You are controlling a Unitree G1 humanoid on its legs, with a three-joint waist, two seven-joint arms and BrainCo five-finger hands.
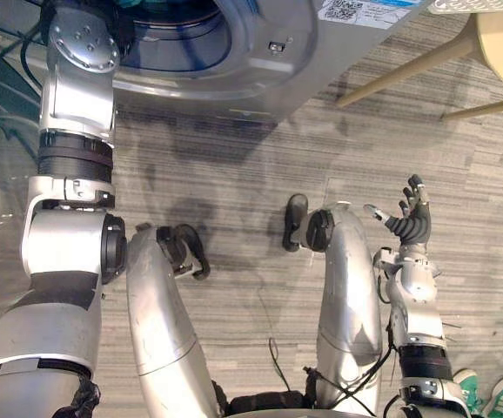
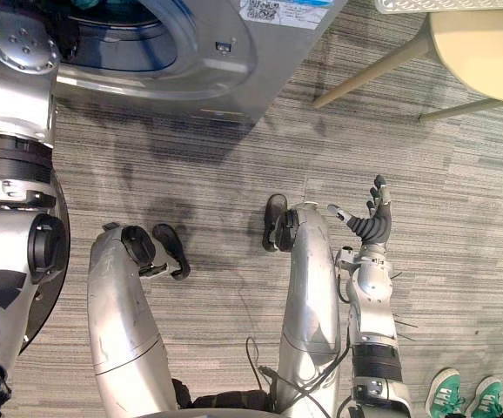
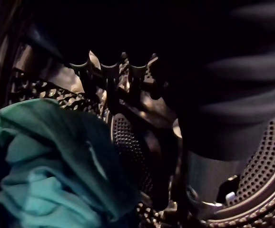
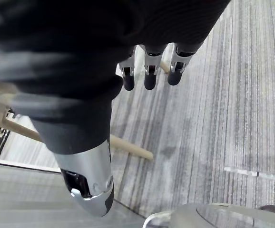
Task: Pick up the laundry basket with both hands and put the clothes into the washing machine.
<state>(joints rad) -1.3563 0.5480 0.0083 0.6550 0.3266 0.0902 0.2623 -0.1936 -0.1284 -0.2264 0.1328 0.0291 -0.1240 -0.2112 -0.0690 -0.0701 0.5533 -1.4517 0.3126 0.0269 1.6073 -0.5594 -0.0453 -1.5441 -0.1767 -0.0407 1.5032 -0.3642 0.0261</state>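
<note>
The left arm (image 1: 69, 174) runs from the near left straight out to the far left, fully extended, elbow locked and wrist way out ahead. In its wrist view the left hand (image 3: 110, 78) has its fingers lined up in a loose row, relaxed, not curled round anything. The right arm (image 1: 412, 305) sits on the near right, forearm pointing away. The right hand (image 1: 411, 219) is spread wide and empty, with its thumb (image 4: 87, 183) stuck out to the side.

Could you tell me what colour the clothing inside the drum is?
Teal clothing, clearest in the left wrist view.
</note>
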